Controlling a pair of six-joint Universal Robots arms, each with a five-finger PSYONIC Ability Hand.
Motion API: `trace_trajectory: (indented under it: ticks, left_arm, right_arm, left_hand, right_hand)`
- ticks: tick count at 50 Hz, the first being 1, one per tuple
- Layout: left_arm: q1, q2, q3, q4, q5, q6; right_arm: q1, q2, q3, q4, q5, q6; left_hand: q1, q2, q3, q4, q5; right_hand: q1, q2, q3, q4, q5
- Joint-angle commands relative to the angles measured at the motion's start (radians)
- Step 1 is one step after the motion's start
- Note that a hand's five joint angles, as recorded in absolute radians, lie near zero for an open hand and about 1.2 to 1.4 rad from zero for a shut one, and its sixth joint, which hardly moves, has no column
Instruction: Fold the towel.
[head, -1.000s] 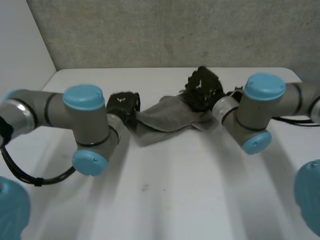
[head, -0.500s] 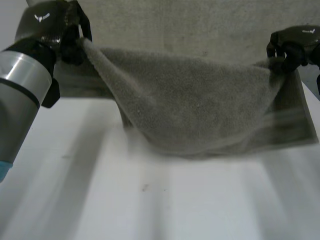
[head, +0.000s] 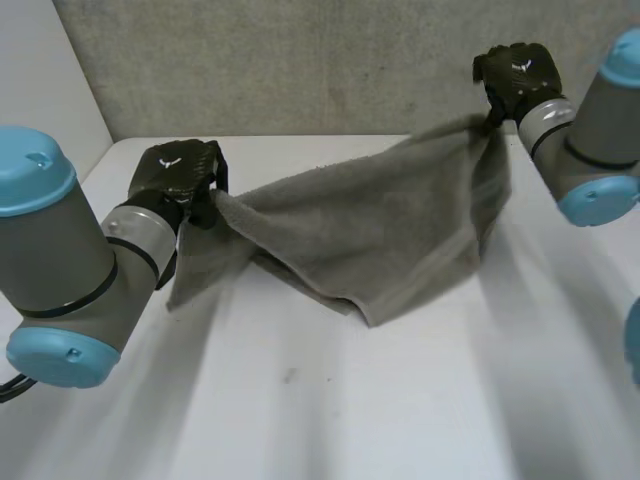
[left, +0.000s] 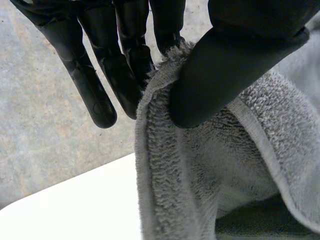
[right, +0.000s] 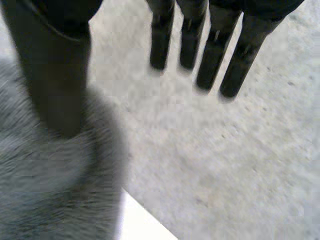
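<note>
Head view shows the grey towel (head: 380, 230) spread in the air between the two hands, over the far half of the white bench (head: 400, 410). Its upper edge runs from low near the bench's far left corner up to a higher point near the far right corner. The middle of the cloth sags in a broad belly whose lowest fold comes down to the bench around its centre, and I cannot tell whether it rests there. A loose flap droops from the left end toward the bench's left edge. The left hand (head: 178, 178) has that left end. In the left wrist view its thumb (left: 225, 75) presses the hemmed edge of the cloth against the straight fingers (left: 97, 80), so the towel is pinched there. The right hand (head: 515, 72) is raised above the far right of the bench, and the towel's other corner rises to its underside. In the right wrist view the cloth lies against that hand, but I cannot tell whether it is gripped. Both grey arms with light-blue caps reach in from the near sides, and a speckled grey wall (head: 300, 60) stands beyond the far edge.
</note>
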Motion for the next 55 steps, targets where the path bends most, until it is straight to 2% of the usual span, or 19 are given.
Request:
trace_trajectory:
  ticks: [1, 4, 7, 8, 10, 11, 13, 16, 18, 19, 21, 22, 24, 32, 43, 49, 55]
  left_arm:
    - [0.0, -0.046, -0.003, 0.01, -0.002, 0.001]
    - [0.0, -0.052, -0.003, 0.013, -0.002, 0.001]
    - [0.009, -0.055, -0.001, 0.017, -0.002, 0.001]
    - [0.009, -0.055, -0.001, 0.017, -0.002, 0.001]
    - [0.012, -0.055, -0.003, 0.019, -0.002, 0.001]
    - [0.012, -0.055, -0.003, 0.019, -0.002, 0.001]
    - [0.012, -0.055, -0.004, 0.02, -0.004, 0.001]
    - [0.014, -0.055, -0.006, 0.02, -0.004, 0.001]
    - [0.014, -0.056, -0.007, 0.023, -0.004, 0.001]
    - [0.014, -0.056, -0.007, 0.023, -0.004, 0.001]
    - [0.014, -0.062, -0.009, 0.03, -0.004, 0.001]
    - [0.014, -0.063, -0.009, 0.03, -0.004, 0.001]
    - [0.014, -0.064, -0.01, 0.036, -0.004, 0.001]
    - [0.014, -0.067, -0.016, 0.05, -0.005, 0.001]
    - [0.019, -0.066, -0.029, 0.06, -0.005, 0.001]
    - [0.019, -0.067, -0.032, 0.063, -0.005, 0.001]
    - [0.019, -0.067, -0.036, 0.065, -0.005, 0.001]
  right_arm:
    - [0.072, 0.012, 0.013, 0.214, 0.159, -0.06]
    - [0.075, -0.024, 0.049, 0.282, 0.158, -0.05]
    - [0.074, -0.19, 0.273, 0.353, 0.14, -0.011]
    - [0.074, -0.191, 0.274, 0.353, 0.139, -0.011]
    - [0.074, -0.318, 0.473, 0.304, 0.097, -0.011]
    - [0.074, -0.318, 0.474, 0.304, 0.097, -0.011]
    - [0.075, -0.434, 0.68, 0.229, 0.025, 0.002]
    - [0.084, -0.478, 0.779, 0.187, -0.011, 0.012]
    - [0.091, -0.531, 0.935, 0.109, -0.048, 0.075]
    - [0.091, -0.532, 0.935, 0.109, -0.048, 0.075]
    - [0.106, -0.542, 1.042, 0.051, -0.061, 0.196]
    - [0.106, -0.542, 1.043, 0.051, -0.061, 0.196]
    - [0.156, -0.53, 1.108, -0.015, -0.063, 0.332]
    - [0.241, -0.45, 1.176, -0.162, -0.058, 0.486]
    - [0.307, -0.351, 1.124, -0.282, -0.04, 0.526]
    - [0.331, -0.282, 1.049, -0.287, 0.008, 0.536]
    - [0.347, -0.213, 0.988, -0.293, 0.09, 0.52]
  left_hand:
    - [0.215, 0.179, 0.18, 0.18, 0.208]
    - [0.215, 0.179, 0.18, 0.18, 0.208]
    - [0.215, 0.179, 0.18, 0.18, 0.208]
    - [0.215, 0.179, 0.18, 0.18, 0.208]
    - [0.215, 0.179, 0.18, 0.18, 0.208]
    - [0.215, 0.179, 0.18, 0.18, 0.208]
    - [0.215, 0.179, 0.18, 0.18, 0.208]
    - [0.215, 0.179, 0.18, 0.18, 0.208]
    - [0.215, 0.179, 0.18, 0.18, 0.208]
    - [0.215, 0.179, 0.18, 0.18, 0.208]
    - [0.215, 0.179, 0.18, 0.18, 0.208]
    - [0.215, 0.179, 0.18, 0.18, 0.208]
    - [0.215, 0.179, 0.18, 0.18, 0.208]
    - [0.215, 0.179, 0.18, 0.18, 0.208]
    - [0.215, 0.179, 0.18, 0.18, 0.208]
    - [0.215, 0.179, 0.18, 0.18, 0.208]
    - [0.215, 0.179, 0.18, 0.18, 0.208]
  right_hand:
    - [-0.309, -0.299, -0.325, -0.329, -0.3]
    - [-0.309, -0.299, -0.325, -0.329, -0.3]
    - [-0.309, -0.299, -0.325, -0.329, -0.3]
    - [-0.309, -0.299, -0.325, -0.329, -0.3]
    - [-0.309, -0.299, -0.325, -0.329, -0.3]
    - [-0.309, -0.299, -0.325, -0.329, -0.3]
    - [-0.238, -0.228, -0.254, -0.258, -0.229]
    - [-0.216, -0.207, -0.233, -0.236, -0.208]
    - [-0.216, -0.207, -0.233, -0.236, -0.208]
    - [-0.216, -0.207, -0.233, -0.236, -0.208]
    - [-0.214, -0.204, -0.23, -0.234, -0.205]
    - [-0.214, -0.204, -0.23, -0.233, -0.205]
    - [-0.193, -0.183, -0.21, -0.213, -0.184]
    - [-0.12, -0.11, -0.136, -0.14, -0.111]
    - [0.062, 0.072, 0.046, 0.042, 0.071]
    - [0.092, 0.102, 0.075, 0.072, 0.101]
    - [0.177, 0.187, 0.16, 0.157, 0.186]
